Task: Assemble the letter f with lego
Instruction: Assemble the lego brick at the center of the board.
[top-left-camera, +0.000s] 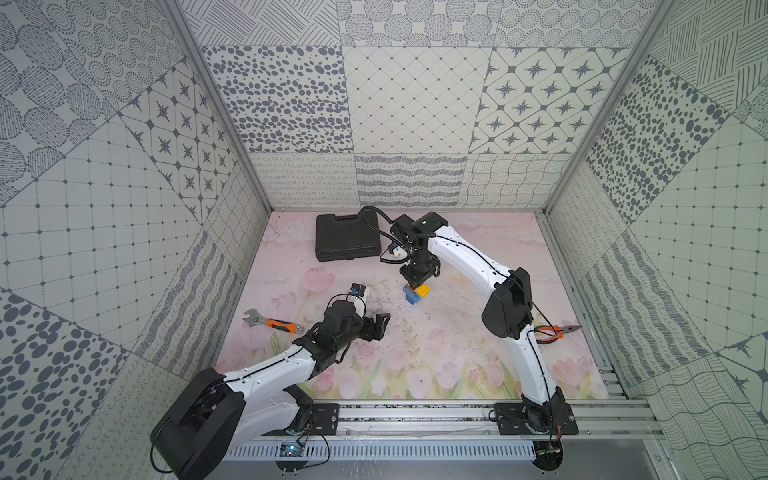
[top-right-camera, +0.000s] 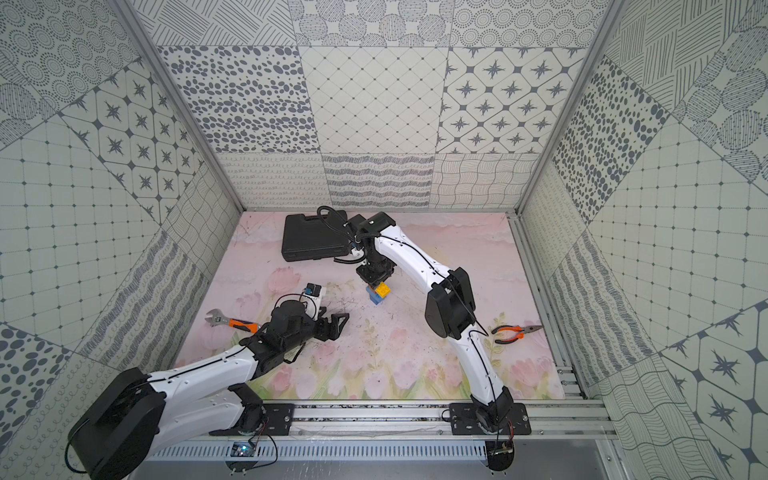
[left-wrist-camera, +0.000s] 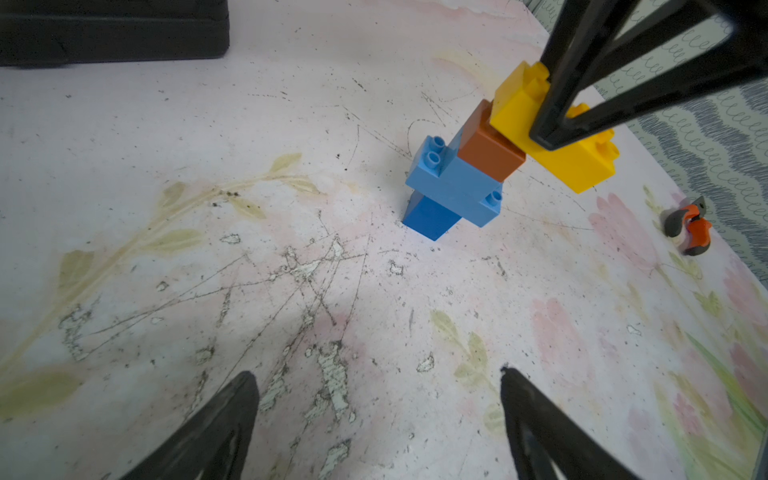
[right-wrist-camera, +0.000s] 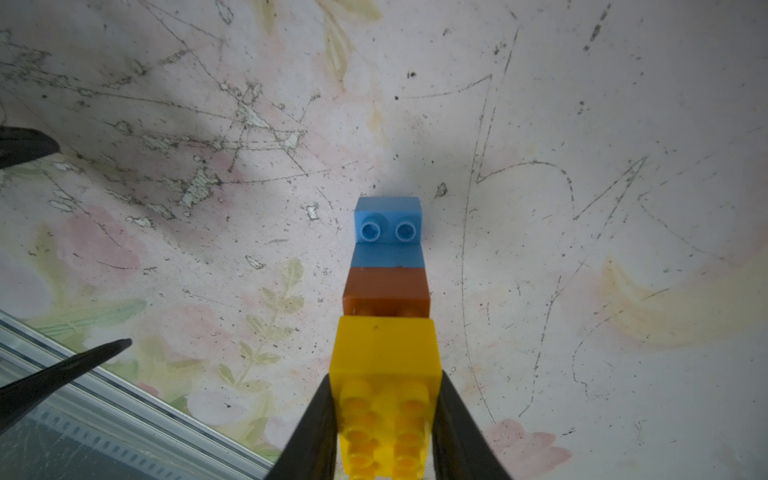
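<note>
Top views first: the F (top-left-camera: 414, 296) stands mid-mat (top-left-camera: 436, 357), between the two arms, and the right gripper (top-left-camera: 417, 286) comes straight down onto its top end, jaws pinched on the yellow brick (top-left-camera: 424, 290). The left gripper (top-left-camera: 384, 326) hangs low near the stack but apart from it, jaws spread with nothing between them. A black case (top-left-camera: 347, 239) lies shut at the back, a wrench (top-left-camera: 272, 323) on the left side of the mat, pliers (top-left-camera: 557, 330) at the right edge. Both top views show the same picture, with the F (top-right-camera: 377, 294) under the right gripper (top-right-camera: 374, 284). Over to the left wrist: the left gripper (left-wrist-camera: 377, 372) shows two black fingers wide apart over bare scratched mat. Ahead of them the stack rises from a dark blue brick (left-wrist-camera: 428, 216) on the mat, then a light blue brick (left-wrist-camera: 453, 187) set crosswise with studs showing at both ends, then a brown brick (left-wrist-camera: 490, 153), then the yellow one (left-wrist-camera: 573, 162) jutting out sideways with a right finger (left-wrist-camera: 552, 120) pressed on its side. The case sits off in one corner, a pliers handle (left-wrist-camera: 690, 224) far out by the wall. Right wrist now: looking down the stack, the right gripper (right-wrist-camera: 386, 376) clamps both long sides of the yellow brick (right-wrist-camera: 386, 349), brown and light blue below it, and the left fingers (right-wrist-camera: 83, 361) poke in from the edge, well clear of the bricks
</note>
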